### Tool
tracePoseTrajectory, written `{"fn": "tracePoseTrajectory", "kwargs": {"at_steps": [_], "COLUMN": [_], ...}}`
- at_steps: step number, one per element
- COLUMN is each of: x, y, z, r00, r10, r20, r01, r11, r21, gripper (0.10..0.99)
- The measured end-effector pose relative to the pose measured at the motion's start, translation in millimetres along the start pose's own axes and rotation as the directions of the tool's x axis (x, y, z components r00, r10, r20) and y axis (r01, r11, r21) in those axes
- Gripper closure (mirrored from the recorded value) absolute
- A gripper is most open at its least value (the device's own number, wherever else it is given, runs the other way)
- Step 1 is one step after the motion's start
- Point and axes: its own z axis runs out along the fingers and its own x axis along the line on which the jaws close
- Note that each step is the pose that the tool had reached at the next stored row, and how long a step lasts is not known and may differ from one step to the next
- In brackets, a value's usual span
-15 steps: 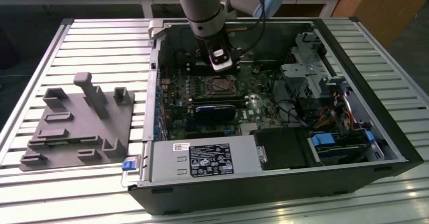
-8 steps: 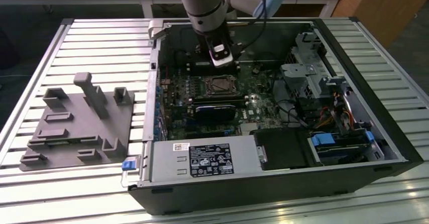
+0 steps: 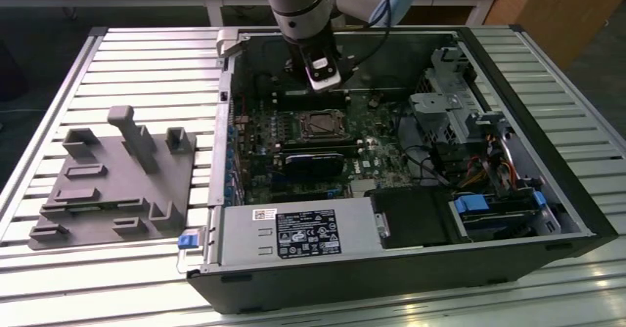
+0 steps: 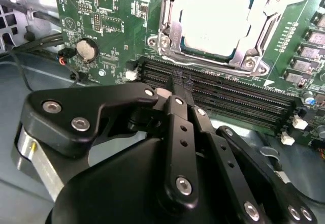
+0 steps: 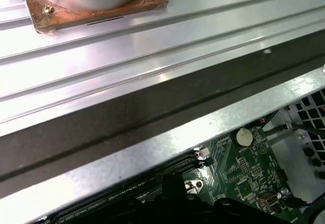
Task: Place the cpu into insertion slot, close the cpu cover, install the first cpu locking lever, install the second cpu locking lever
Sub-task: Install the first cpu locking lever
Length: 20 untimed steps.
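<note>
- Beside the socket on the green motherboard [image 4: 117, 36], the gripper [image 4: 180, 84] hangs over the black memory slots [image 4: 223, 94], its fingertips pressed together and pinching nothing
- Inside that socket the cpu [image 4: 216, 16] lies flat, a pale, smooth metal square; likely light, stiff, slippery and fragile underneath, best taken by its edges
- Around it the cpu cover [image 4: 170, 23] is a thin, shiny steel frame, probably springy
</note>
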Motion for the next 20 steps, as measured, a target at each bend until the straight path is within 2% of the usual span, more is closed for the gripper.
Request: {"fn": "tracePoseTrajectory", "kwargs": {"at_steps": [6,7,9,12,15,20], "x": [-0.1,-0.1,-0.2,-0.5,-1.2,-2.8], "y": [0.1,0.1,0.1,0.1,0.2,-1.1], "z": [-0.4,-0.3,-0.1,0.3,0.4,0.5], "r00": [1.0000,1.0000,0.9999,0.9997,0.9993,0.9987], "r10": [0.000,0.000,-0.001,-0.002,-0.005,-0.014], "r20": [-0.0006,-0.0021,-0.0104,-0.0246,-0.0384,-0.0491], "r01": [0.000,0.000,0.001,0.003,0.007,0.020], "r11": [1.0000,1.0000,0.9999,0.9992,0.9975,0.9912], "r21": [0.001,0.002,0.014,0.039,0.070,0.131], "gripper": [0.980,0.980,0.980,0.980,0.980,0.980]}}
